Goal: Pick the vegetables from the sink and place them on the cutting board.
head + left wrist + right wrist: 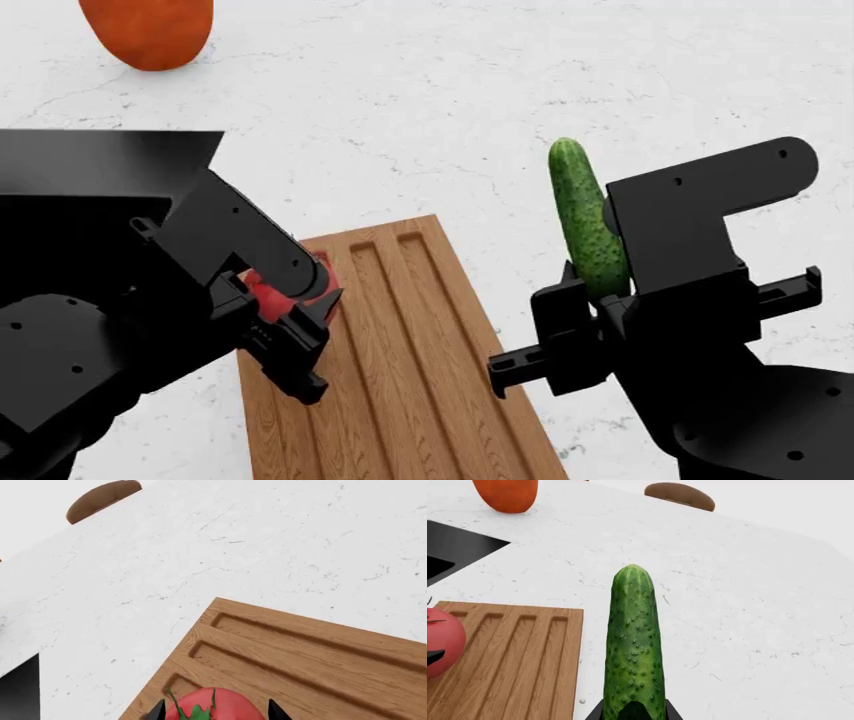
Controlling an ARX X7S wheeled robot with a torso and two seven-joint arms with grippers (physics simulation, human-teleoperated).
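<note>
While both veggies are out of the sink, the left gripper is clamped on the tomato just over the board, and the right gripper grips the cucumber beside it; next it probably needs shifting over and releasing

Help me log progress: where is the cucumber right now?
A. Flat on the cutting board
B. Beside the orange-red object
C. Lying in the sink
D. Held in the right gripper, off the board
D: the cucumber sticks out of the right gripper over white counter, right of the cutting board.
</note>
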